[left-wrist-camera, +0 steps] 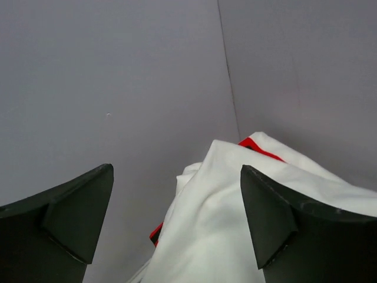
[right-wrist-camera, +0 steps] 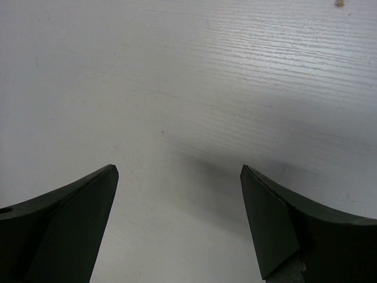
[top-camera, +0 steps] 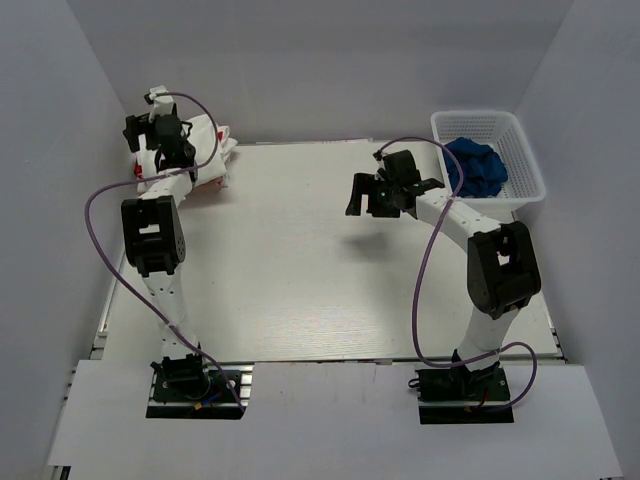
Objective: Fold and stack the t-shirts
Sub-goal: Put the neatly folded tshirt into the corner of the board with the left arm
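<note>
Top external view: t-shirts (top-camera: 205, 140) are piled at eleven o'clock, just beneath the nearer left end effector (top-camera: 152, 135), spread wide and empty.

SITE: robotics lab test cell, watched from my remote console | WALLS: plain white partition panels (top-camera: 320, 70) box in the workspace on three sides | BENCH: pale wood-grain table (top-camera: 300, 270), left arm base (top-camera: 185, 385) and right arm base (top-camera: 465, 385) bolted at its near edge | RIGGING: purple cables (top-camera: 95, 215) loop off each arm | FIXTURE: white plastic mesh basket (top-camera: 475, 114), far right corner
</note>
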You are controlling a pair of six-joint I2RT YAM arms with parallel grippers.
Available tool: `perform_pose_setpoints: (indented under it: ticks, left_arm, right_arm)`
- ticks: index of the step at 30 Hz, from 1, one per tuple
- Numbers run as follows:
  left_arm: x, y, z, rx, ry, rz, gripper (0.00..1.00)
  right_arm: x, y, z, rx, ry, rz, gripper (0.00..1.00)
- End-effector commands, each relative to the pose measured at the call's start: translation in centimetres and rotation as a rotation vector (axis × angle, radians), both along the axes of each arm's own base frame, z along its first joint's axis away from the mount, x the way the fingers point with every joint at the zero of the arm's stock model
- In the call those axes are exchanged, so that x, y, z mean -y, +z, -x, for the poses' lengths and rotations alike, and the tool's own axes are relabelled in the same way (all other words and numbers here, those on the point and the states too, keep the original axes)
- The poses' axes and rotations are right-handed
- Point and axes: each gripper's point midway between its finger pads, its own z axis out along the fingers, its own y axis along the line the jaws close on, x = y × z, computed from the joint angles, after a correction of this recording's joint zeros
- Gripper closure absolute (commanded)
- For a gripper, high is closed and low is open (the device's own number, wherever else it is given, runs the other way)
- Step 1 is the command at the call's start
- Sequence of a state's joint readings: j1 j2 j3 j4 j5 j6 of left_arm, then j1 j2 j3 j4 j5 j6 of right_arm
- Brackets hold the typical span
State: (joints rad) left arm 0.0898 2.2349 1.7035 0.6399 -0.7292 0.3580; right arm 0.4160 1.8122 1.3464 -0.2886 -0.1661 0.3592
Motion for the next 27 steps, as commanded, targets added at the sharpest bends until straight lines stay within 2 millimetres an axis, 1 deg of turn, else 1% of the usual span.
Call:
perform_pose_setpoints:
  ticks: [1, 2, 3, 4, 5, 6, 7, 8, 9, 10, 11, 12, 13, 14, 15, 16, 17, 19, 20, 21, 22, 25, 26, 27]
  left_arm:
    - [0.7, 2.9, -0.5, -0.005, -0.043, 0.019, 0.0]
    - [1.1, 2.3, -1.0, -0.039, -0.077, 0.036, 0.0]
    - [1.6, 3.2, -1.7, -0.025, -0.112, 0.075, 0.0]
    - [2.1, 2.7, -2.0, -0.056, -0.14, 0.106, 0.0]
    - [3.1, 1.3, -2.1, -0.139, -0.194, 0.143, 0.0]
    - [3.6, 1.8, -1.9, -0.147, -0.222, 0.166, 0.0]
    - [4.2, 1.8, -1.8, -0.145, -0.248, 0.205, 0.0]
    - [4.8, 1.2, -1.4, -0.165, -0.275, 0.231, 0.0]
    - [6.0, -1.2, -0.7, -0.214, -0.335, 0.278, 0.0]
    - [7.4, 0.9, 0.3, -0.154, -0.376, 0.311, 0.0]
    - [8.5, 1.1, 0.9, -0.133, -0.437, 0.327, 0.0]
    - [9.2, -1.3, 2.2, -0.13, -0.472, 0.33, 0.0]
    - [9.6, -1.0, 3.1, -0.1, -0.5, 0.321, 0.0]
    - [10.6, 1.4, 4.3, -0.049, -0.563, 0.289, 0.0]
    - [11.2, 0.0, 5.3, -0.055, -0.601, 0.276, 0.0]
    - [11.0, -0.1, 5.9, -0.059, -0.618, 0.267, 0.0]
    - [11.6, -1.0, 6.5, -0.069, -0.66, 0.302, 0.0]
    - [11.2, -1.4, 6.9, -0.088, -0.677, 0.294, 0.0]
    - [10.6, -1.4, 7.0, -0.1, -0.647, 0.265, 0.0]
    - [10.5, -1.3, 6.5, -0.102, -0.647, 0.266, 0.0]
    - [10.3, -1.9, 5.8, -0.135, -0.655, 0.284, 0.0]
    - [10.6, -2.2, 4.7, -0.18, -0.686, 0.269, 0.0]
    - [11.3, -0.5, 4.1, -0.159, -0.736, 0.241, 0.0]
    - [11.7, 0.1, 3.9, -0.177, -0.772, 0.212, 0.0]
  right_arm:
    - [-0.4, 1.7, -0.1, 0.039, 0.005, -0.013, 0.1]
    - [-0.4, 1.5, -0.1, 0.035, 0.008, -0.012, 0.1]
    - [-0.5, 1.3, 0.0, 0.032, 0.009, -0.01, 0.1]
    - [-0.7, 1.6, 0.1, 0.036, 0.013, -0.016, 0.1]
    - [-0.7, 1.4, 0.1, 0.037, 0.02, -0.011, 0.1]
    - [-0.9, 1.6, 0.1, 0.041, 0.02, -0.015, 0.1]
    - [-0.9, 1.7, 0.0, 0.048, 0.023, -0.013, 0.1]
    - [-0.9, 1.5, 0.0, 0.051, 0.032, -0.004, 0.1]
    - [-1.1, 1.7, 0.0, 0.06, 0.04, -0.001, 0.1]
    - [-1.3, 1.5, 0.2, 0.057, 0.045, 0.003, 0.1]
    - [-1.3, 1.5, 0.3, 0.058, 0.055, 0.01, 0.1]
    - [-1.4, 1.2, 0.4, 0.054, 0.062, 0.016, 0.1]
    - [-1.5, 1.0, 0.8, 0.05, 0.077, 0.027, 0.1]
    - [-1.6, 0.9, 0.9, 0.047, 0.079, 0.032, 0.1]
    - [-1.5, 0.8, 1.0, 0.053, 0.09, 0.044, 0.1]
    - [-1.5, 0.7, 1.1, 0.052, 0.091, 0.048, 0.1]
    - [-1.4, 0.5, 1.3, 0.044, 0.09, 0.059, 0.1]
    - [-1.4, 0.5, 1.3, 0.048, 0.1, 0.066, 0.1]
    - [-1.4, 0.4, 1.4, 0.049, 0.101, 0.073, 0.1]
    - [-1.5, 0.4, 1.5, 0.053, 0.105, 0.072, 0.1]
    - [-1.5, 0.4, 1.5, 0.057, 0.104, 0.071, 0.1]
    - [-1.7, 0.4, 1.3, 0.054, 0.107, 0.065, 0.1]
    - [-1.8, 0.4, 1.3, 0.055, 0.109, 0.067, 0.1]
    - [-2.0, 0.2, 1.3, 0.05, 0.11, 0.07, 0.1]
